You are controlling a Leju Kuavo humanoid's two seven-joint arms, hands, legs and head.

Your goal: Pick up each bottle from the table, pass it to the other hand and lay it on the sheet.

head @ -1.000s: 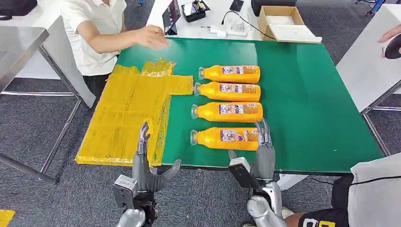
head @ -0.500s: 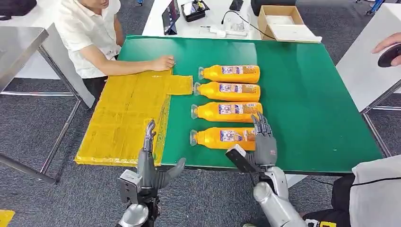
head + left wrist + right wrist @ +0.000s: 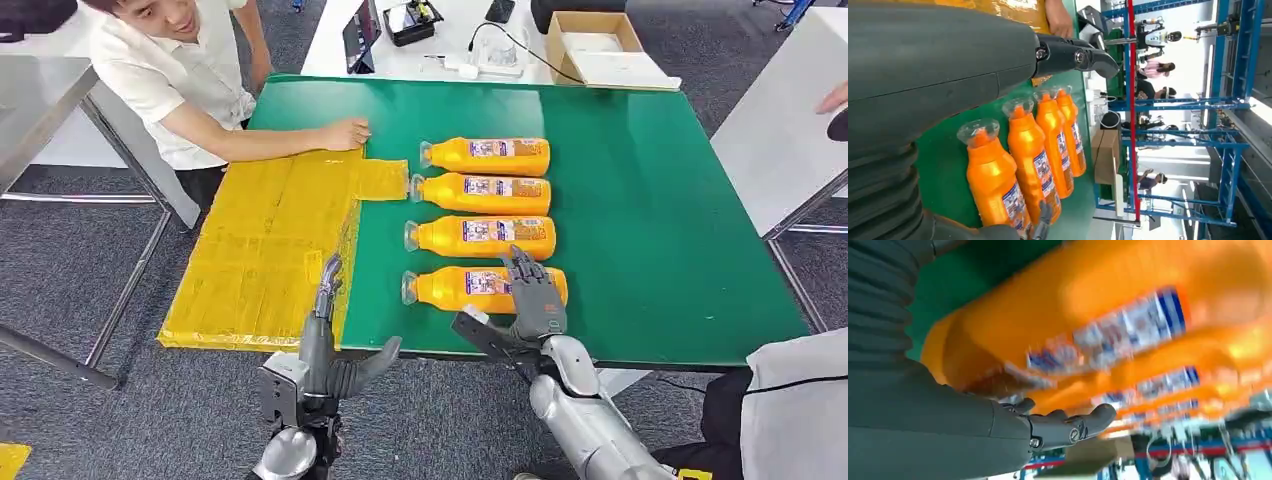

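Nearest bottle (image 3: 470, 288) lies under the right hand's (image 3: 532, 300) spread fingers.

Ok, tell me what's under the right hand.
The right hand is over the base end of the nearest bottle, which lies on the green table. The part of the bottle beneath the fingers is covered, so contact can't be judged.

You have four orange bottles (image 3: 487, 221) lying on their sides in a row on the green table (image 3: 650, 200), clear caps pointing toward the yellow sheet (image 3: 270, 240), blue-and-white labels up. The nearest bottle (image 3: 470, 289) lies closest to the table's front edge. The sheet is flat, draped over the table's left edge, just beside the caps, with no bottle on it.
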